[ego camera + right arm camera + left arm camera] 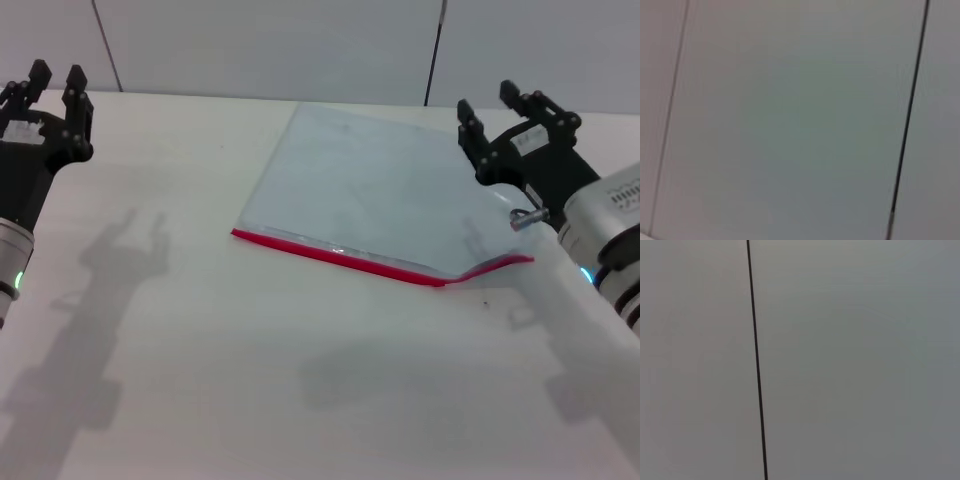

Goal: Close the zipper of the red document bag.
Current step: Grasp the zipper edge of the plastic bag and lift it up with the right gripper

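Bag (370, 190) flat, zipper (385, 262) on near edge; left hand (50, 90), right hand (505, 115) spread, raised.

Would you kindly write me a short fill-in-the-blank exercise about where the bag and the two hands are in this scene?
1. The bag lies flat on the ____.
2. The zipper runs along the bag's edge nearest the robot and is coloured ____.
3. The left hand is held far from the bag, fingers ____.
4. The hand closer to the bag is the ____ hand.

Missing words: table; red; open; right
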Robot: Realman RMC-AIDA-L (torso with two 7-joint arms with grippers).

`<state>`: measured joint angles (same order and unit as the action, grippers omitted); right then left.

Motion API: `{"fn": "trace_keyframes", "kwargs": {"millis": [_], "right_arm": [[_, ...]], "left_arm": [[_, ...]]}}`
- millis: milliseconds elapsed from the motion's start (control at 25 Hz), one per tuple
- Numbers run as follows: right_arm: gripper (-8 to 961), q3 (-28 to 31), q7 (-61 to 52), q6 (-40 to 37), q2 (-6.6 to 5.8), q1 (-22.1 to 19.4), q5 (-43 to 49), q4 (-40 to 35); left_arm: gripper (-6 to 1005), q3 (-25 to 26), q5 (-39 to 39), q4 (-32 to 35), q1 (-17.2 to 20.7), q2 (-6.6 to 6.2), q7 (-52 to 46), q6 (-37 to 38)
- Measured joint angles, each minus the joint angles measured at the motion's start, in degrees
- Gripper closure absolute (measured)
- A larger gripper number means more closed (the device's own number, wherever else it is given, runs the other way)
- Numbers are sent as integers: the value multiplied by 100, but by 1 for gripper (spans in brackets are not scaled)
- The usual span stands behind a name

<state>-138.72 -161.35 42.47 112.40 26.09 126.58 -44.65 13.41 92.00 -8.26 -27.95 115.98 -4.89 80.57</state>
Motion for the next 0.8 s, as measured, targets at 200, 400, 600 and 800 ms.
{"fn": "trace_keyframes", "kwargs": {"millis": [200, 400, 600, 800], "right_arm": [[445, 263, -5, -822, -296, -194, -263, -970], [440, 651, -7, -1999, -577, -343, -383, -1689], [435, 1033, -6, -3224, -766, -403, -366, -2233], [431, 1462, 224, -4548, -880, -412, -325, -2726]], "left_arm": [[641, 18, -3, 0, -4, -3, -2, -18], [641, 29, -7, 1, 9, -5, -4, -18], [641, 35, -7, 1, 19, -12, -4, -18], [641, 46, -7, 9, 27, -14, -4, -16]]}}
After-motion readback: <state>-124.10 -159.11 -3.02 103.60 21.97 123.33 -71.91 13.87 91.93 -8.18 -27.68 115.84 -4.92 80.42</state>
